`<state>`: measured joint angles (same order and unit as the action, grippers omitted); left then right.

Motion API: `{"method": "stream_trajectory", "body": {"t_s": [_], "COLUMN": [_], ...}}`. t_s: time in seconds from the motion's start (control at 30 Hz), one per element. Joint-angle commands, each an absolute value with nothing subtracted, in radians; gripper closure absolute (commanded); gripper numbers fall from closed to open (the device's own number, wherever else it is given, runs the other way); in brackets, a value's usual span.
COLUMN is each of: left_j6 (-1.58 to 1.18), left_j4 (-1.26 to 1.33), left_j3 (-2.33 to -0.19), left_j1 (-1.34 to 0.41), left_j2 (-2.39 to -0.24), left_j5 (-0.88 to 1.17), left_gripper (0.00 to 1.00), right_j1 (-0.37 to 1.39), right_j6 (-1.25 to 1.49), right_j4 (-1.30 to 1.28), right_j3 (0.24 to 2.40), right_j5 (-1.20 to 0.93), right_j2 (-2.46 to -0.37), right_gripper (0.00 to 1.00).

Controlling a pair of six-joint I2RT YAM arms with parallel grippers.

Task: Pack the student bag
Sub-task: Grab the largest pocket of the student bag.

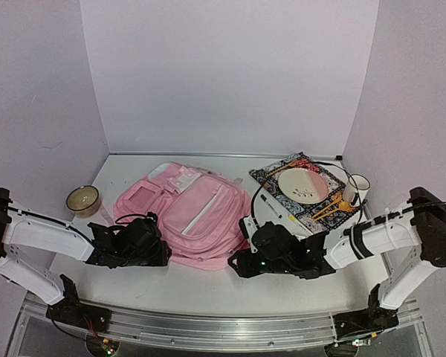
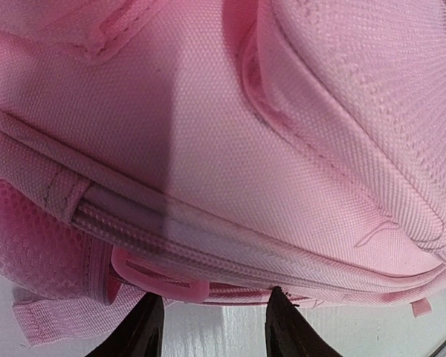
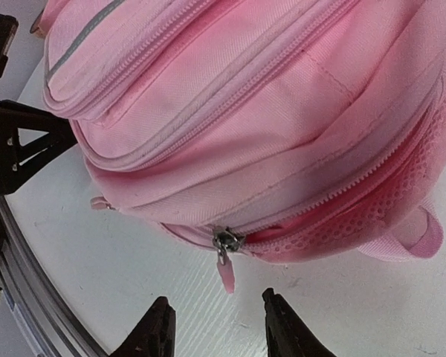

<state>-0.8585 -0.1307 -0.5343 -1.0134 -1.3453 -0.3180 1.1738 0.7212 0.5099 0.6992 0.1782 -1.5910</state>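
Observation:
The student bag (image 1: 186, 212) is a large pink backpack lying flat in the middle of the table. My left gripper (image 1: 160, 254) sits at its near left edge. In the left wrist view this gripper (image 2: 214, 301) is open, its fingertips (image 2: 276, 296) against the bag's bottom seam, with a pink zipper tab (image 2: 160, 281) just above the gap. My right gripper (image 1: 243, 256) is at the bag's near right corner. In the right wrist view it (image 3: 214, 301) stands open over bare table, a short way from a metal zipper slider (image 3: 227, 242) and its pink pull tab (image 3: 225, 277). The zipper to the slider's right gapes slightly.
A small brown bowl (image 1: 82, 199) stands left of the bag. To the right lies a patterned placemat (image 1: 271, 177) carrying a plate (image 1: 301, 184), wooden spoons (image 1: 334, 207) and a white cup (image 1: 357, 187). Walls close in the back and sides; a metal rail (image 1: 208, 327) runs along the front.

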Motion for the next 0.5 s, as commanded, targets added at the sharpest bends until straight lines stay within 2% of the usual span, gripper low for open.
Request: {"method": "stream_trajectory", "body": {"t_s": [0.0, 0.27, 0.47], "left_j6": [-0.838, -0.838, -0.839], "left_j4": [-0.135, -0.135, -0.135], "left_j3": [-0.555, -0.557, -0.556], "left_j1": [-1.006, -1.006, -1.007], "left_j2": [-1.349, -1.348, -1.35], "left_j5": [-0.329, -0.333, -0.343], "left_gripper": [0.52, 0.52, 0.52], "right_j1": [1.18, 1.18, 1.18], "right_j6": [0.727, 0.731, 0.723], "right_j4": [0.577, 0.622, 0.628], "right_j3": [0.699, 0.724, 0.735], "right_j5": [0.25, 0.224, 0.222], "right_j2": [-1.631, -1.707, -1.715], "right_gripper": [0.6, 0.71, 0.83]}}
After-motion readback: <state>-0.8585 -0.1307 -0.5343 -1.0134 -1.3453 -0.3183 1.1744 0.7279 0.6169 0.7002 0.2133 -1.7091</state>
